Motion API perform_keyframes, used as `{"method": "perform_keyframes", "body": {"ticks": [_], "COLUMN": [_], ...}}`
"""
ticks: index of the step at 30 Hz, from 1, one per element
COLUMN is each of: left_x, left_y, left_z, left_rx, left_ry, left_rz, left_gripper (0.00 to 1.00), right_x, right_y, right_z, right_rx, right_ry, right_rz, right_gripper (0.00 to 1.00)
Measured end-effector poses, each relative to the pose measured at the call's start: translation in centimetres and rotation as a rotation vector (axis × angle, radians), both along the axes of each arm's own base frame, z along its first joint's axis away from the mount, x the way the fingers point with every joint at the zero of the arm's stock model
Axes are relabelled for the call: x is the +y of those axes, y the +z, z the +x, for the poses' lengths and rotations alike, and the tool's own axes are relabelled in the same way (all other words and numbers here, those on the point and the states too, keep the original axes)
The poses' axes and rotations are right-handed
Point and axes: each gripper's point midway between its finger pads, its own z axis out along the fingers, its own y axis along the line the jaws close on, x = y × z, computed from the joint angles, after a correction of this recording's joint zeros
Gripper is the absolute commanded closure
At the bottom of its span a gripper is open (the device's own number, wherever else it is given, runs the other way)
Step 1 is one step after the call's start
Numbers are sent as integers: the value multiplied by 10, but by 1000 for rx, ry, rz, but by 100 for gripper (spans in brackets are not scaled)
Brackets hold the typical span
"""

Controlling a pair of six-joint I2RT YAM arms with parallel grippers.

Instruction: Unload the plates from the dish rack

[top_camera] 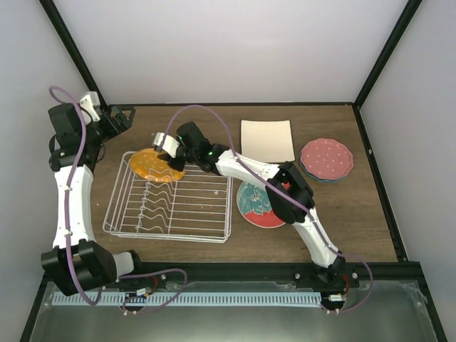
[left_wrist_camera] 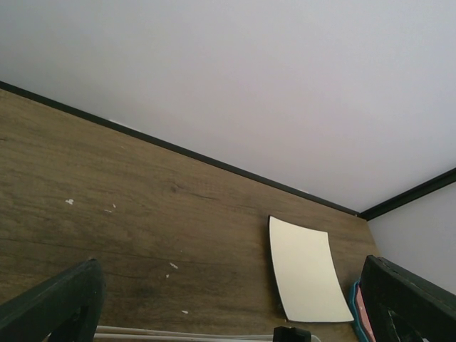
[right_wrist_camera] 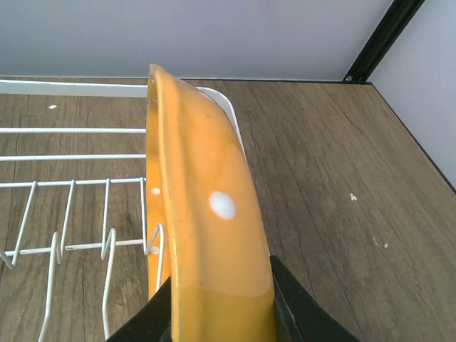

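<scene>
The white wire dish rack [top_camera: 171, 203] sits left of centre. The orange dotted plate [top_camera: 153, 165] leans at the rack's far end, and my right gripper [top_camera: 171, 148] is shut on its rim; the right wrist view shows the plate [right_wrist_camera: 206, 214] edge-on between the black fingers [right_wrist_camera: 303, 306], beside the rack's wires [right_wrist_camera: 71, 185]. My left gripper [top_camera: 121, 117] is open and empty, up at the far left beyond the rack. The square cream plate [top_camera: 267, 140] lies flat at the back, and it also shows in the left wrist view [left_wrist_camera: 306, 271]. The red-and-teal floral plate [top_camera: 260, 204] lies right of the rack. The pink plate [top_camera: 326, 158] tops a stack at the right.
The black frame posts and white walls bound the table at the back and sides. A teal plate rim [top_camera: 320, 177] shows under the pink plate. My right arm [top_camera: 285, 189] stretches across above the floral plate.
</scene>
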Motion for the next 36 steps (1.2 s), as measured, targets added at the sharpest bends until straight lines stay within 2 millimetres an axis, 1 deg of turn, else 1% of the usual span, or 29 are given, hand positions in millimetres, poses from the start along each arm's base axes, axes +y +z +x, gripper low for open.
{"method": "perform_keyframes", "body": {"ticks": [7, 20, 27, 30, 33, 36], "left_x": [-1, -2, -2, -2, -2, -3], "left_y": [1, 1, 1, 1, 1, 2], "left_z": [-1, -1, -1, -1, -1, -1], "left_rx": [-2, -2, -2, -2, -3, -4], "left_ry": [-7, -10, -10, -10, -11, -13], "left_rz": [-3, -8, -8, -8, -8, -9], "left_gripper": [0, 0, 0, 0, 0, 0], "right_x": [-5, -6, -7, -6, -1, 4], "right_y": [4, 25, 26, 31, 41, 44], "right_z": [4, 5, -4, -8, -12, -17], "right_rx": [-26, -110, -155, -206, -264, -297], "right_ry": [-30, -10, 25, 45, 63, 71], "right_rz": [-10, 4, -4, -9, -2, -4], "right_gripper": [99, 98, 98, 99, 99, 99]}}
